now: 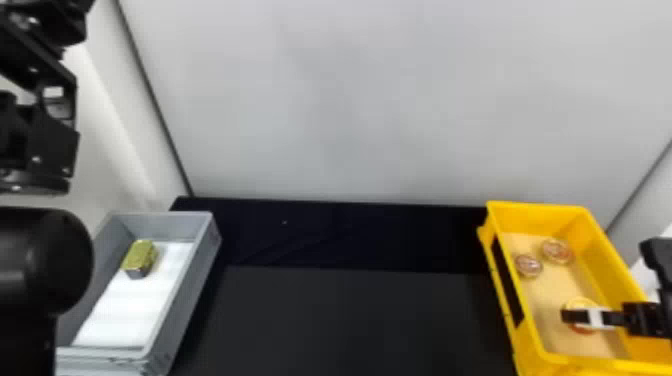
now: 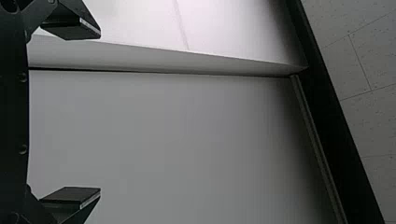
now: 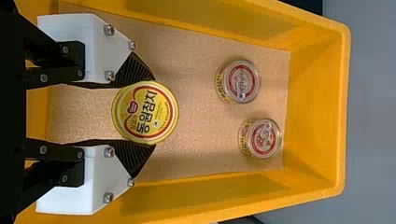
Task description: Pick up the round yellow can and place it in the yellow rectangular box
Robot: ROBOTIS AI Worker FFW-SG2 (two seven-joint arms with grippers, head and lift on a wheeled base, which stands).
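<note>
— Facing what, at twelve o'clock in the head view?
— A pale wall (image 1: 350, 100). Below, at six, a black table (image 1: 350, 320).
— And at four?
— The yellow rectangular box (image 1: 615, 265). Opposite, at eight, a grey box (image 1: 192, 280).
— Any arms about?
— At ten, the left gripper (image 1: 65, 22): fingers (image 2: 72, 29) spread wide, nothing between. At four, over the yellow box, the right gripper (image 1: 575, 316): fingers (image 3: 133, 70) parted just a can's width, pressed to both sides of the round yellow can (image 3: 145, 112).
— Got a grip, then. Where exactly?
— Inside the yellow box, toward its five o'clock. Resting on the bottom or held above? Can't tell.
— Anything smaller?
— A gold-topped tin (image 1: 141, 255), at twelve within the grey box. Then, smaller again, two cans with red-ringed lids in the yellow box: one can (image 1: 556, 251) at twelve, the other can (image 1: 528, 266) at ten. Near each other, not touching.
</note>
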